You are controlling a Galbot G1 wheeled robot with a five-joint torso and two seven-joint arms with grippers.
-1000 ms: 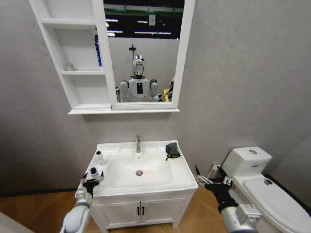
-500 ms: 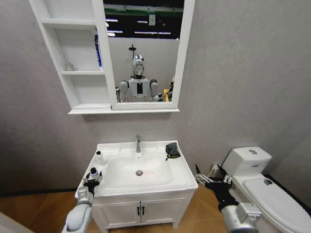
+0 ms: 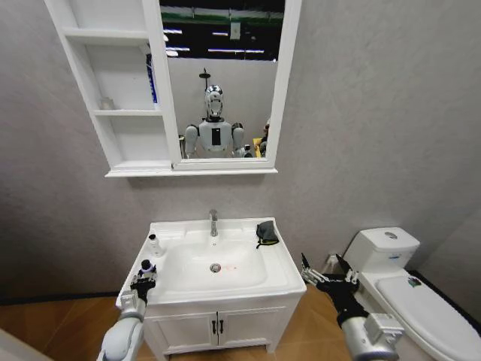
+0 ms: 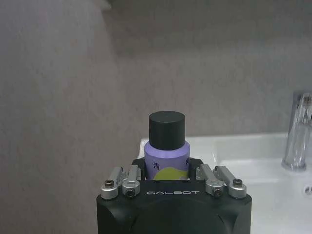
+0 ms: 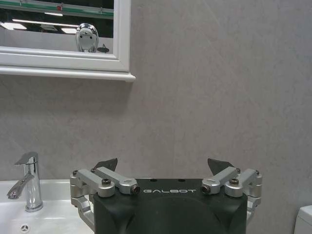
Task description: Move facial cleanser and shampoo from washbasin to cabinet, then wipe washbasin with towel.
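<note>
A purple bottle with a black cap (image 3: pixel 145 265) is held above the front left corner of the white washbasin (image 3: pixel 248 271). My left gripper (image 3: pixel 142 283) is shut on this bottle (image 4: pixel 166 146), its fingers against the sides. A small white bottle (image 3: pixel 154 242) stands behind it on the basin's left rim. Which of the two is the facial cleanser and which the shampoo I cannot tell. The dark towel (image 3: pixel 266 232) lies at the basin's back right corner. My right gripper (image 3: pixel 328 278) hangs open right of the basin, also seen as the right gripper (image 5: pixel 163 165). The white cabinet (image 3: pixel 124 83) hangs above.
A chrome tap (image 3: pixel 213 222) rises at the back of the basin. The mirror (image 3: pixel 222 83) adjoins the cabinet's shelves. A white toilet (image 3: pixel 409 289) stands close to my right arm. A low two-door cupboard (image 3: pixel 218 327) sits under the basin.
My left gripper's fingers have drawn in from a wider spread and closed on the purple bottle. The right arm has stayed where it was.
</note>
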